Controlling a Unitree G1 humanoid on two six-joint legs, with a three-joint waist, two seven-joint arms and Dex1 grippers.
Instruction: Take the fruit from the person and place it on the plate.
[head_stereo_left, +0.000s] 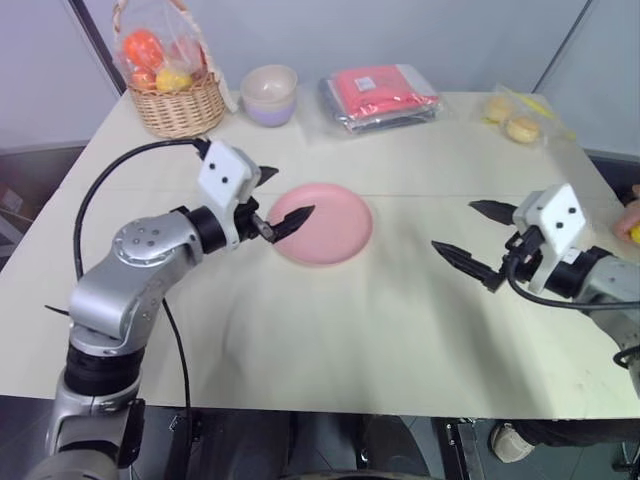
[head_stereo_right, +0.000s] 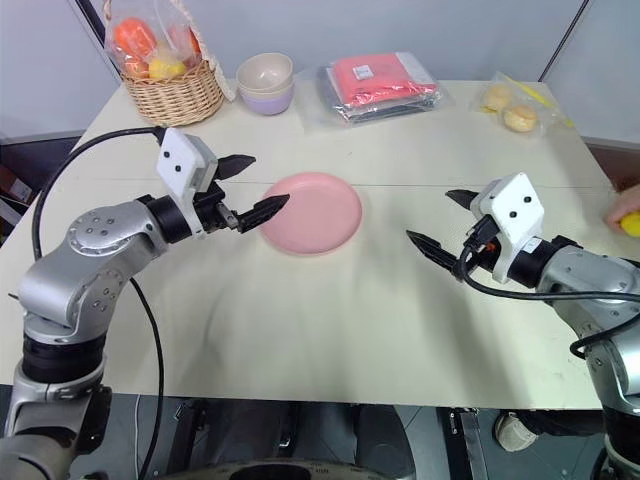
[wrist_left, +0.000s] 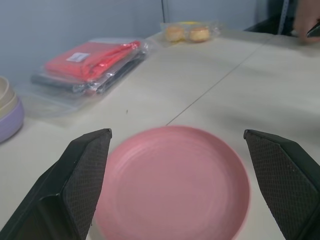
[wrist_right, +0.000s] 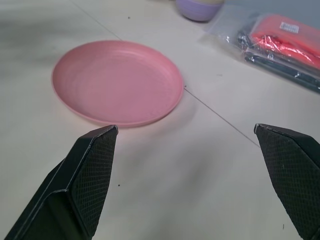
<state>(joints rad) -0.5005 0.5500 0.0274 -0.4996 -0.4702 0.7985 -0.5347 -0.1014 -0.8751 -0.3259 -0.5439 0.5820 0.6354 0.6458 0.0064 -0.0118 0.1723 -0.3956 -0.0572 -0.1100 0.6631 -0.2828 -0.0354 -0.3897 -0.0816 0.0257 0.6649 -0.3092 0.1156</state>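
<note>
Left gripper (head_stereo_left: 274, 202): hovering with its fingers spread wide and empty, the tips reaching over the near-left rim of the plate.
Right gripper (head_stereo_right: 441, 224): hanging above bare counter to the right of the plate, fingers spread wide, holding nothing, pointing toward the plate.
Plate (head_stereo_right: 312, 211): pink, round, lying empty near the middle of the counter (head_stereo_right: 330, 320).
Hand (head_stereo_right: 622, 207): a person's hand is showing at the far right edge, well apart from the plate.
Banana (head_stereo_right: 632, 225): a small yellow bit is peeking out under that hand; the rest is cut off.
Back of counter: a basket (head_stereo_left: 178, 100) of fruit is sitting at the left, then a bowl (head_stereo_left: 269, 94), a red packet (head_stereo_left: 380, 95), and wrapped buns (head_stereo_left: 512, 118) at the right.
</note>
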